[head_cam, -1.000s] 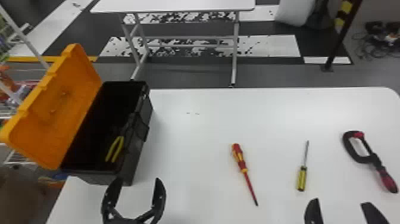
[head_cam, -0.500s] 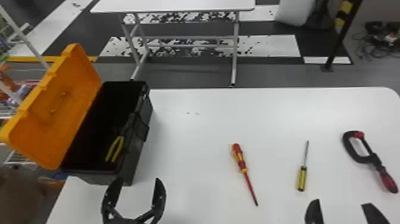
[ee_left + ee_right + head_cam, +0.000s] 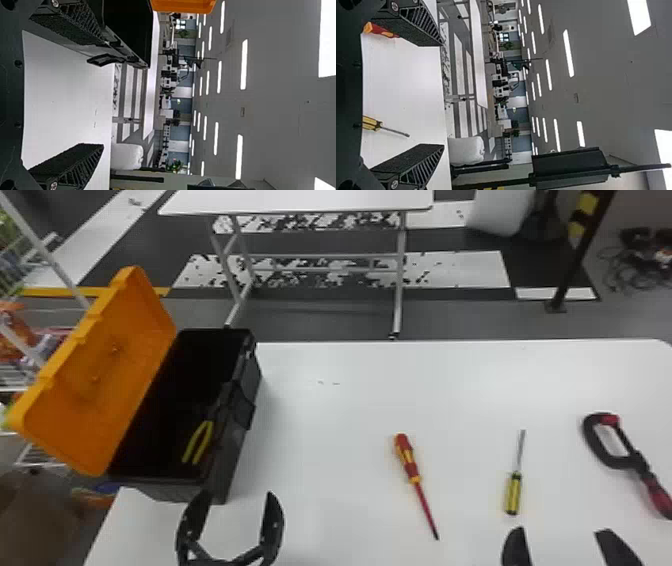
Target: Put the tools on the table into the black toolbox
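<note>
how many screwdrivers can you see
2: the red screwdriver, right of the toolbox; the yellow screwdriver, left of the clamp. The toolbox's dark inside may hide more.

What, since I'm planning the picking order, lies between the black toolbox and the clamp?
Going from the black toolbox to the clamp, the head view shows the red screwdriver, then the yellow-handled screwdriver, nearer the clamp.

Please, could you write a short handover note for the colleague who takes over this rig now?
Left gripper: open, empty, near the toolbox.
Right gripper: open, empty, at the table's near side.
Done: yellow-handled tool lies inside the toolbox, lid open.
Left, on the table from left to right: red-and-yellow screwdriver, smaller yellow-and-black screwdriver, black-and-red clamp.
</note>
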